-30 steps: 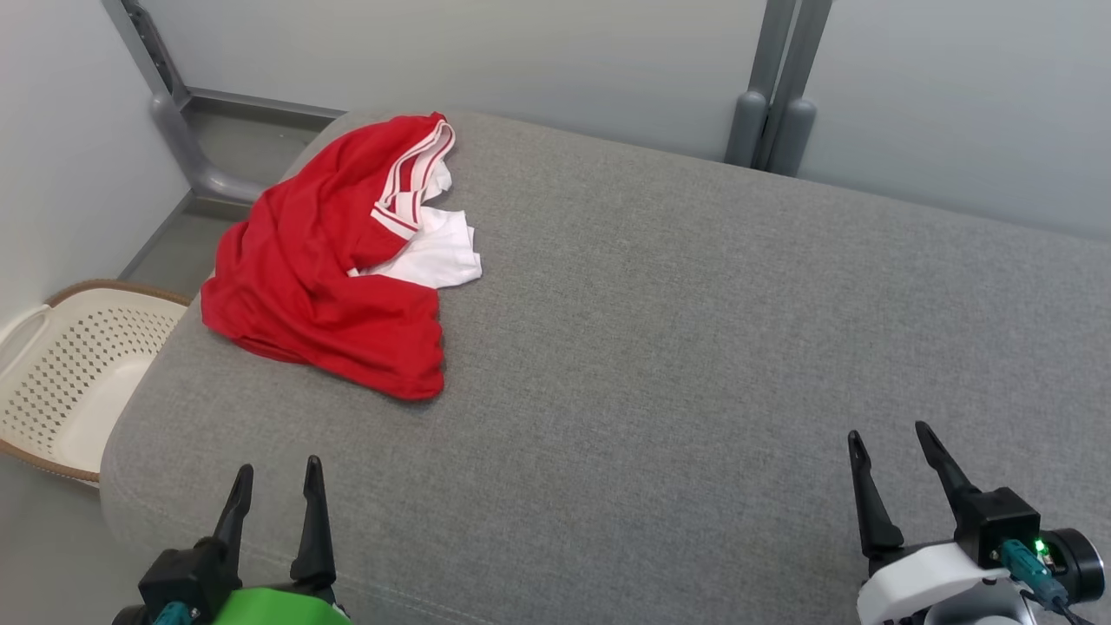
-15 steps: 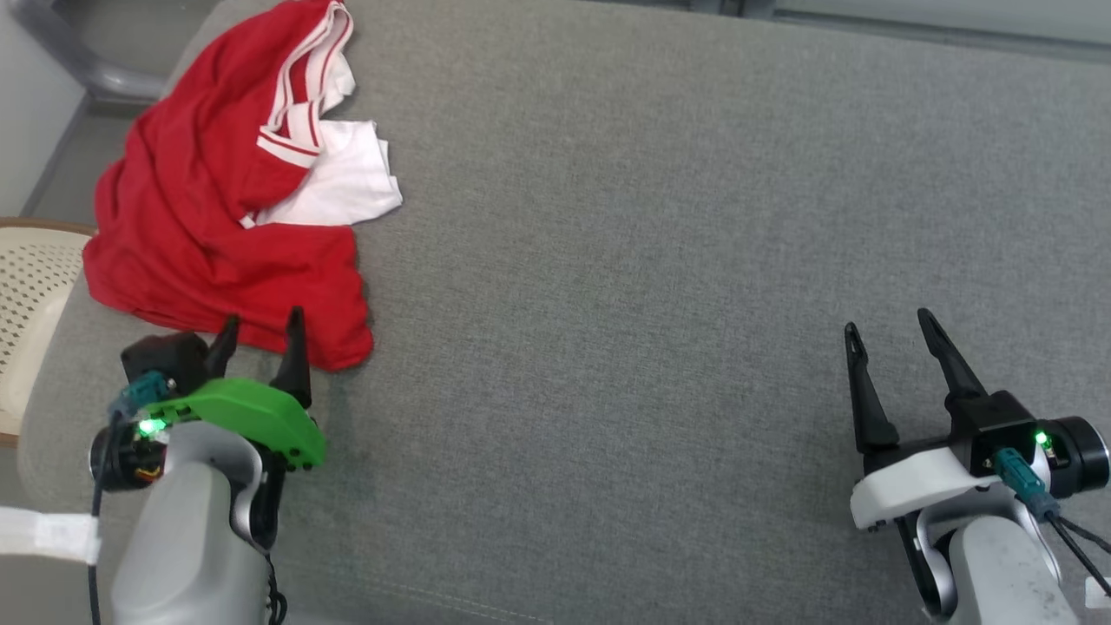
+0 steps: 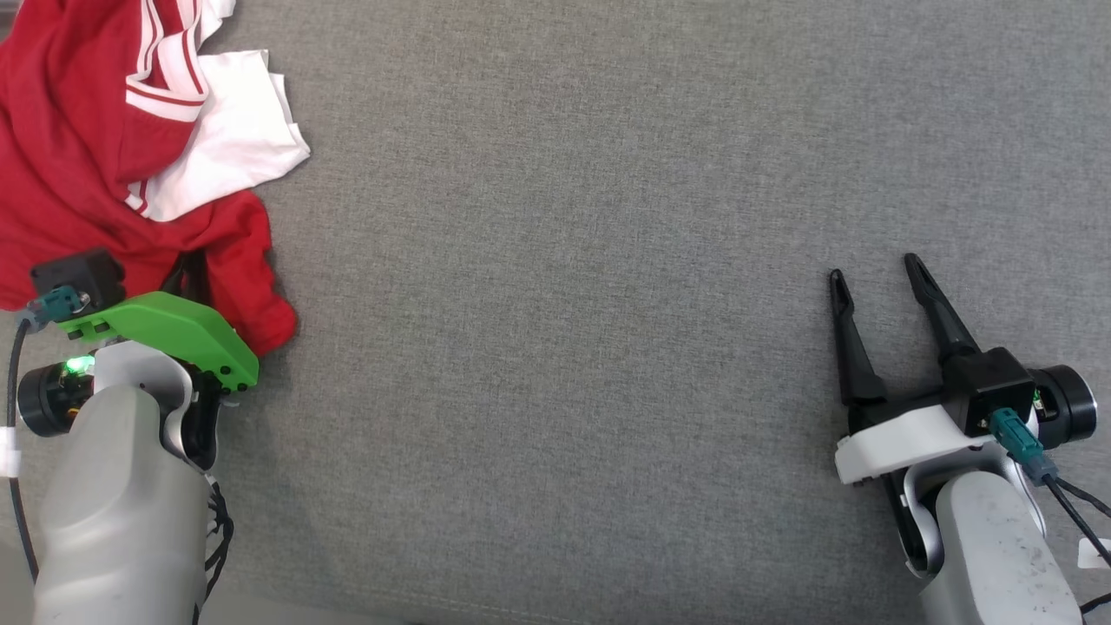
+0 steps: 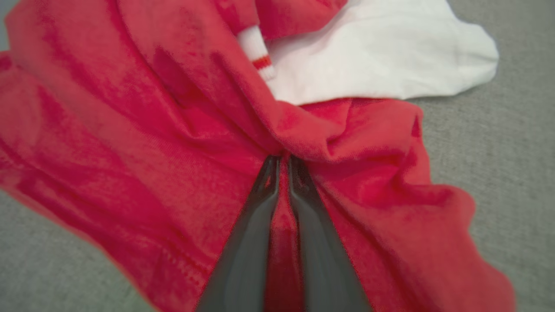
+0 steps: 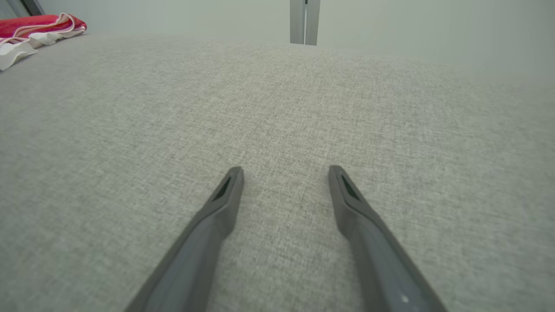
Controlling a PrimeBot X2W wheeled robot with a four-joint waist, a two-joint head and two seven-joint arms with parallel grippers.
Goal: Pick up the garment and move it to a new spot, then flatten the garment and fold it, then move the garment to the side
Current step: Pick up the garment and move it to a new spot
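Left jaws are closed on a ridge of red cloth, the two dark fingers [image 4: 264, 195] pressed nearly together with a thin fold of shirt between them. Right jaws stand wide apart and empty, low over bare fabric toward the right end of the couch's near edge. Biggest of all is the grey couch [image 3: 564, 260], whose flat seat carries everything. By its left edge lies the shirt [image 3: 61, 174], a crumpled red heap with cloth bunched toward the pinch. That suggests the grip is meant as a handle for lifting the whole heap and carrying it to the open middle. A white panel [image 3: 234, 130] spills from the heap's right side, flat on the seat, and narrow white stripes [image 3: 165, 97] edge a red band above it. By the look of it the task is at its first step: shirt gripped, not yet lifted, flattening and folding not begun. Right arm [image 3: 981, 538] sits well apart, probably to keep clear until a second corner needs holding
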